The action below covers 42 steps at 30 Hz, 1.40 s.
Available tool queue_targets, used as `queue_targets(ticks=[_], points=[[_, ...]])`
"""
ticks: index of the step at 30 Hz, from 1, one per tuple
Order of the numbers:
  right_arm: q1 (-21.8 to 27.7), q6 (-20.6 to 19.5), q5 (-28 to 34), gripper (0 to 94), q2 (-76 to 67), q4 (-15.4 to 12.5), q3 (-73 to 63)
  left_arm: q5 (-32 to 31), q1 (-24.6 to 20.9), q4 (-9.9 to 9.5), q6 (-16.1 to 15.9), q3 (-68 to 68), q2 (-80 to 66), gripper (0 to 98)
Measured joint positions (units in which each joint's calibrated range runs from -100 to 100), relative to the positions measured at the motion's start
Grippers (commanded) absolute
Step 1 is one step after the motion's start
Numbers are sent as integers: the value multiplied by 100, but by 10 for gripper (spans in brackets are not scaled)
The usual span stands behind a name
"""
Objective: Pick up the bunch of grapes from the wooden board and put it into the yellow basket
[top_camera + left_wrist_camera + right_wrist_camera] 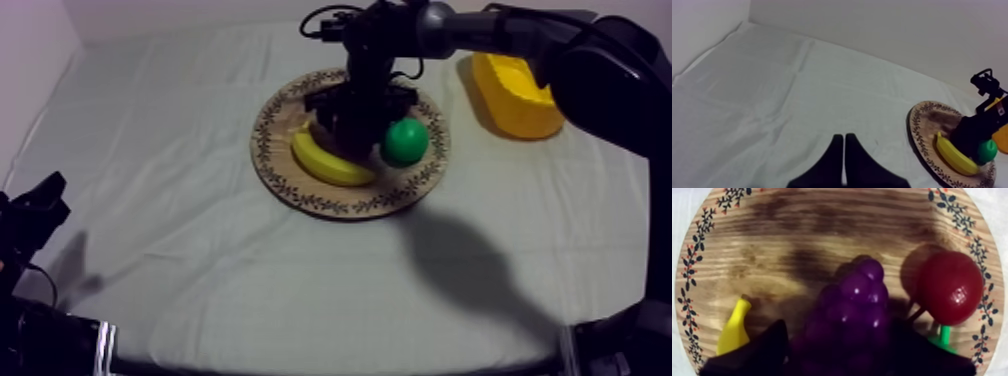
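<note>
1. The right gripper (839, 333) sits at the middle of the wooden board (797, 228). Its two fingers (757, 348) stand open on either side of the bunch of grapes (859, 303), so I judge it not yet closed round the bunch, which seems to lie on the board.
2. The bunch is lumpy and rounded, and the fingers look to be about its near end only. On the lift it could tilt, slip out and drop back onto the board.
3. The small red fruit (949, 288) lies just beside the bunch, toward the board's rim, and the banana (734, 330) lies on the other side. A finger dragged sideways could knock either one off the board.
4. The yellow basket (515, 95) stands off the board, near its rim (on the right arm's side). A low carry could clip the basket's wall.
5. The grapes are deep purple and glossy, round berries heaped in a cluster that narrows at its far end.
6. The left gripper (843, 160) hangs well apart from the board, its fingers together in a narrow wedge, holding nothing.
</note>
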Motion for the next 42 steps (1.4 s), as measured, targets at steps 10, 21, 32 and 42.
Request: queue_targets(ticks=[10, 21, 32, 42], points=[[7, 11, -2, 339, -22, 12, -25, 0, 0, 0, 0, 0, 0, 1], [-5, -38, -52, 306, -349, 92, 202, 0, 0, 0, 0, 0, 0, 1], [-92, 19, -284, 292, -1347, 165, 1302, 0, 0, 0, 0, 0, 0, 1], [31, 218, -355, 278, -2687, 261, 2585, 0, 0, 0, 0, 0, 0, 1]])
